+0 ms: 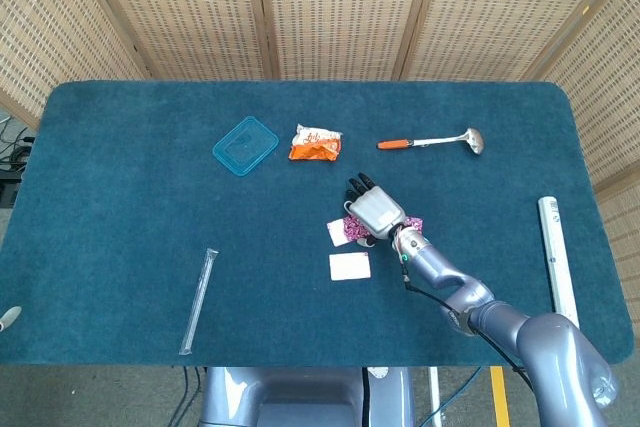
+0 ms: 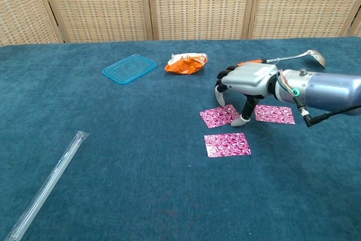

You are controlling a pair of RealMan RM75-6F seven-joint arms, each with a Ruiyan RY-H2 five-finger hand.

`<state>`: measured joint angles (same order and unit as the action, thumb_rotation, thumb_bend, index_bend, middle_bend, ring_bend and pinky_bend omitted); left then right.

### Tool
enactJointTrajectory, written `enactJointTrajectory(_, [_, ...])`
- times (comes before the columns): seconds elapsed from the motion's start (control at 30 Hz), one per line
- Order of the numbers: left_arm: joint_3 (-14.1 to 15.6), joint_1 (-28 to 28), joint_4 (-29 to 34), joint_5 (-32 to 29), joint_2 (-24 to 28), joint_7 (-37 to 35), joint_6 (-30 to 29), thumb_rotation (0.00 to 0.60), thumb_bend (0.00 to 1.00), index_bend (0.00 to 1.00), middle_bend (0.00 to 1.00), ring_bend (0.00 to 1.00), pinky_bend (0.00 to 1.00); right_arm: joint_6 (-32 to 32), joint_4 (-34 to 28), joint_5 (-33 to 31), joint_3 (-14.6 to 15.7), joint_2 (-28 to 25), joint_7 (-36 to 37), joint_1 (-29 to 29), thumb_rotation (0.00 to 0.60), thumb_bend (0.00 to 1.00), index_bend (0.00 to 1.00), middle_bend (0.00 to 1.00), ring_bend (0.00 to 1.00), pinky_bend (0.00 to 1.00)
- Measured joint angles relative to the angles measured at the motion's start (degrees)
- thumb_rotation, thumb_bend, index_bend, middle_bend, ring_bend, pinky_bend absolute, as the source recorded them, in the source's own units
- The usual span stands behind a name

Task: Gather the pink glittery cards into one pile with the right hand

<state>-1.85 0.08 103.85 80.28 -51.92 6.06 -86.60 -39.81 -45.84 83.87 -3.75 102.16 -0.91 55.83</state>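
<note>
three pink glittery cards lie on the blue surface (image 2: 141, 196), not yet piled: left card (image 2: 219, 115), right card (image 2: 274, 114), and near card (image 2: 227, 144) lying apart, toward the robot. right robot hand (image 2: 246, 83) hovers palm-down over the gap between the left and right cards, fingers curled downward and apart, holding nothing; thumb tip (image 2: 241, 121) looks to be touching or just above the surface beside the left card's right edge, though contact cannot be confirmed. left robot hand out of sight but for a fingertip at the left edge of the head view.

probably best done by sliding rather than lifting: thin flat cards on a carpet-like cloth offer no edge to pinch. worth pressing fingertips lightly on one card and dragging it across the pile of the cloth until it overlaps its neighbour, then bringing the pair down onto the near card, or the near card up to them. light, even pressure advised, since too much may snag the cloth and too little may let the card slip out. slow strokes, keeping the card flat, to avoid flipping or buckling it.

in the head view the near card (image 1: 349, 266) reads as plain white, likely glare.

no writing readable anywhere: orange snack wrapper (image 2: 185, 62) shows print too small to make out; clear blue lid (image 2: 130, 68), ladle (image 2: 285, 57) with orange handle, clear plastic sleeve (image 2: 48, 185) and white bar (image 1: 556, 257) at the right edge show no legible marks.
</note>
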Motion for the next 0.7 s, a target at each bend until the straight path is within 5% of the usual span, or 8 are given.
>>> enactJointTrajectory(0.7, [-0.15,-0.19,0.58,0.28,0.05,0.44,-0.06,0.600,0.05,0.00,0.00,0.00,0.00,-1.79,-2.37,-0.26,-0.88,-2.43,0.96,-0.55,0.600,0.34,0.48,0.23,0.00,0.00])
